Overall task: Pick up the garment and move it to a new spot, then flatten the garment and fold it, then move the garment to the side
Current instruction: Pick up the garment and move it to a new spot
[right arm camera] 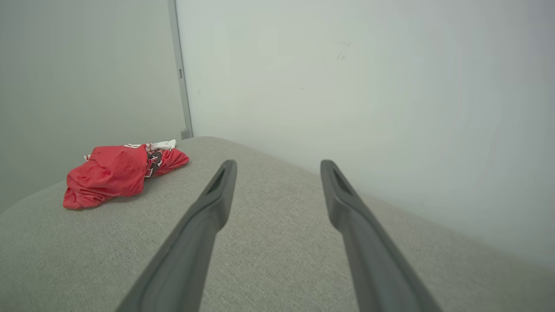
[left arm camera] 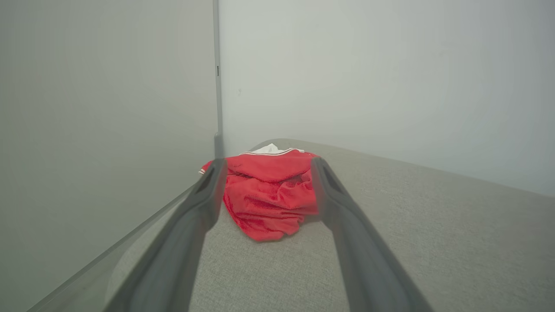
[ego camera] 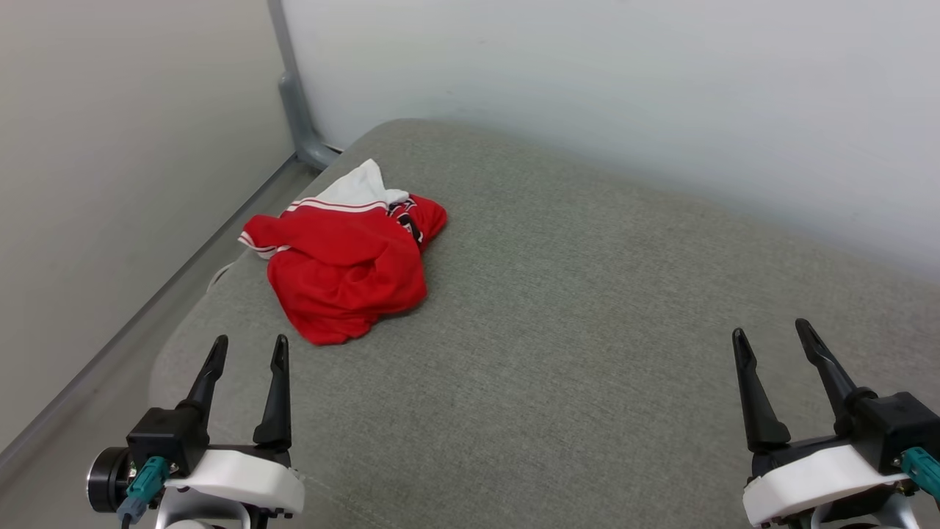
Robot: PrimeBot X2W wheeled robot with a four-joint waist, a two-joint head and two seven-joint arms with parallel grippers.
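The shirt (ego camera: 345,272) is a crumpled red heap at ten o'clock on the grey cushion (ego camera: 587,353), close to the far left corner by the wall (ego camera: 587,73). A white sleeve pokes out at the heap's twelve o'clock, with striped trim just below it. Nothing is flat and nothing is folded, so I'd put the task at its very start.

The left hand (ego camera: 250,342) hovers over the cushion's near edge, fingers spread wide and empty, with the shirt near at its one o'clock. In the left wrist view the heap sits framed right between the fingers, lined up, I'd say, for a straight reach in.

The right hand (ego camera: 771,327) is wide and empty too, well apart at four o'clock, with the shirt off at its ten o'clock. It's likely held back for the flattening, when two corners need pulling.
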